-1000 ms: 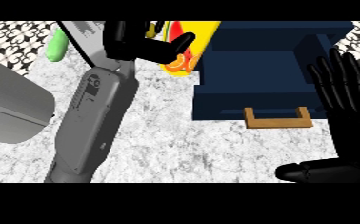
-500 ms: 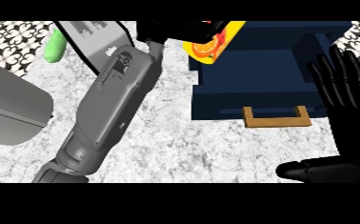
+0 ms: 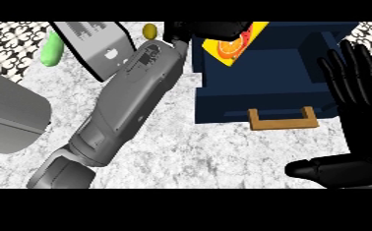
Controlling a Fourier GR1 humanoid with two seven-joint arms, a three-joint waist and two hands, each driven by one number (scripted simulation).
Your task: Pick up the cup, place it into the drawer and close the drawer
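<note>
The cup (image 3: 234, 44) is yellow with an orange fruit pattern, and it lies tilted over the back left corner of the open dark blue drawer (image 3: 280, 80). My left hand (image 3: 207, 29) is at the top of the view, curled round the cup's upper side and hiding part of it. Its grey forearm slants up from the lower left. The drawer's wooden handle (image 3: 282, 120) faces me. My right hand (image 3: 350, 85) rests open at the right edge beside the drawer, fingers up and thumb low.
A grey slab with a black rim (image 3: 94, 45) lies at the back left, with a green object (image 3: 51, 49) to its left and a small yellow object (image 3: 149, 29) to its right. A grey rounded object (image 3: 18, 122) sits at the left edge. The counter is speckled marble.
My left arm has swung to the right, carrying the cup from beside the drawer's left wall to over the drawer's interior. The right hand has stayed still.
</note>
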